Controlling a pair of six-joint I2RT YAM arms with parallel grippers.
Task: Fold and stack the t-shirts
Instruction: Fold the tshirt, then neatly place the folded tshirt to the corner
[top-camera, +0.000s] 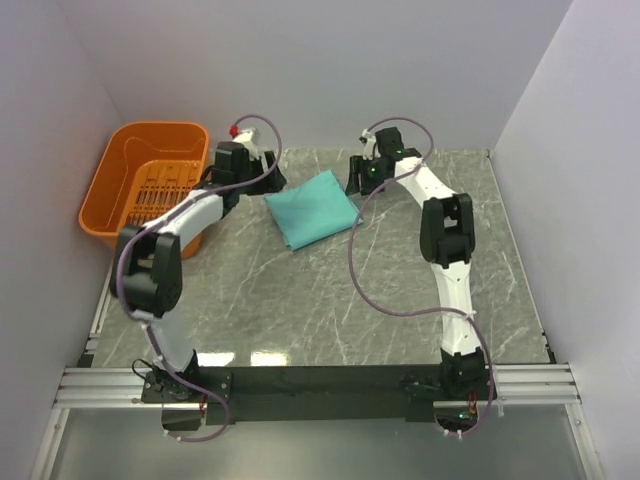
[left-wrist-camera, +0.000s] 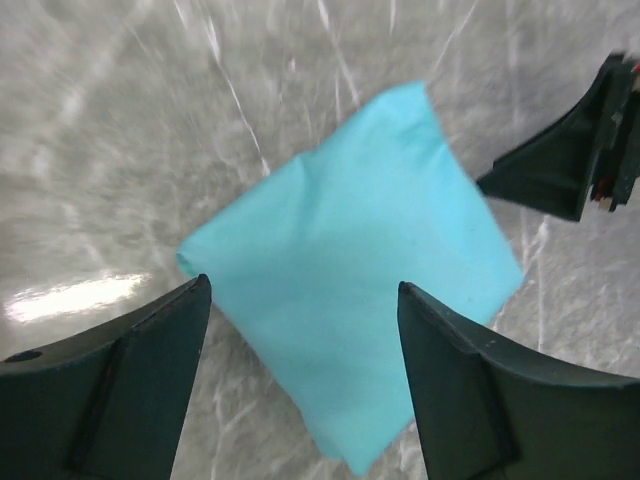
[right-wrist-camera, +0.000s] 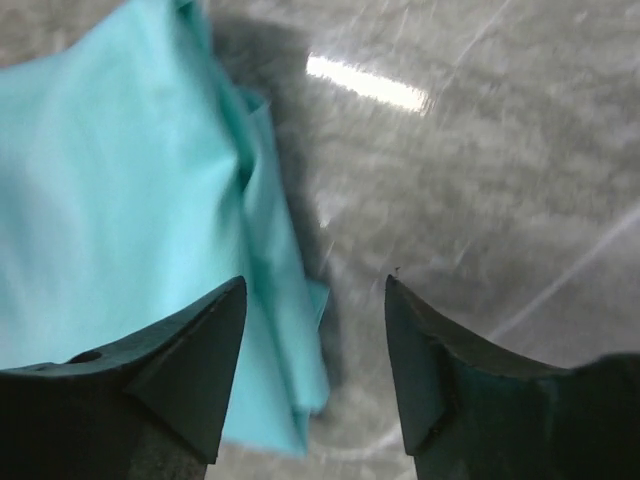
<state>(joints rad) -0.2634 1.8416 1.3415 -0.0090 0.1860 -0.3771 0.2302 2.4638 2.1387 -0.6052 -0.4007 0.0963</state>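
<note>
The teal-green t-shirt (top-camera: 313, 208) lies folded into a small rectangle on the grey marble table, toward the back centre. My left gripper (top-camera: 272, 170) is open and empty just above the shirt's left corner; in the left wrist view the shirt (left-wrist-camera: 360, 260) lies flat between and beyond its fingers. My right gripper (top-camera: 355, 180) is open and empty above the shirt's right edge; in the right wrist view the shirt's layered edge (right-wrist-camera: 130, 200) lies under its left finger. The right gripper's fingers (left-wrist-camera: 570, 160) show in the left wrist view.
An orange slotted basket (top-camera: 115, 180) stands at the back left, touching the table's left edge. White walls close in at the back and both sides. Purple cables loop off both arms.
</note>
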